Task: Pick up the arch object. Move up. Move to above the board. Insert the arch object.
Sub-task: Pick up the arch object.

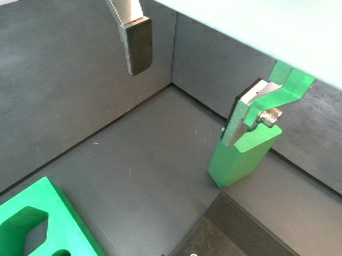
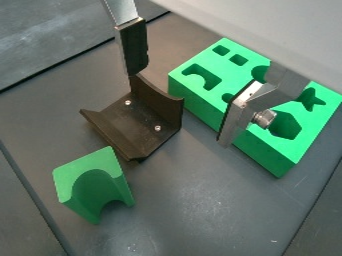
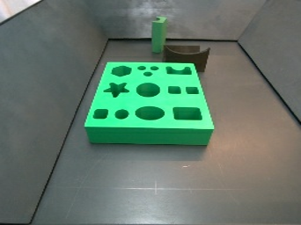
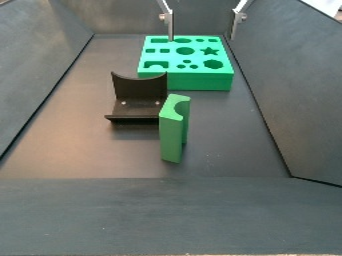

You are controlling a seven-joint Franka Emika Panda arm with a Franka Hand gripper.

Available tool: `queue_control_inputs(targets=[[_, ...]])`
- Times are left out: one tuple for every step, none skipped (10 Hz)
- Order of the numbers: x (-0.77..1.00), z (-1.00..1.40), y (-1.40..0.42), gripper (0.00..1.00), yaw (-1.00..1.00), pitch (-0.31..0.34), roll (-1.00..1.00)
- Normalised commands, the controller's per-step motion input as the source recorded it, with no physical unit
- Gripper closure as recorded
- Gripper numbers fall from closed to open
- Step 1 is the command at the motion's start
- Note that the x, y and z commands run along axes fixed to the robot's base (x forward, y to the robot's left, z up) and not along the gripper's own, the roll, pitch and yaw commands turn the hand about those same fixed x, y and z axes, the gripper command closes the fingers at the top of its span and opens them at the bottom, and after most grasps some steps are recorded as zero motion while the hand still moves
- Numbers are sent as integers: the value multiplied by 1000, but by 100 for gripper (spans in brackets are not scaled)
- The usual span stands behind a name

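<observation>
Green arch object (image 4: 175, 127) stands free; gripper (image 2: 187, 75) gapes above.

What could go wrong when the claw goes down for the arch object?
The open claw hangs high, near the board. The arch object stands tall and narrow, so a touch might tip it. The dark block stands close beside it, so a finger may hit it.

Gripper (image 2: 194, 85): jaws apart, empty, above floor. Fixture (image 2: 134, 122): dark, beneath fingers (image 2: 134, 48). Board (image 2: 254, 95): just beyond fixture. Arch object (image 2: 91, 183): near fixture, apart.
</observation>
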Motion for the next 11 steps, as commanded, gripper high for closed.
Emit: queue_control_inputs(targets=[[117,-246,151,0,-300,43,37],[249,-509,451,0,-546,101,34],[260,-563,414,0,-597,111,21],[431,-497,397,0,-586,106,14],[523,-354,377,0,-583,71,0],[514,-283,351,0,-617,37,0],[463,-160,280,0,-677,10,-16],[363,-103,297,0,-631,1,-67],[63,-163,323,0,-474,0,-93],[0,-43,254,0,-154,0,-49],[0,-126,297,0,-126,0,-71]])
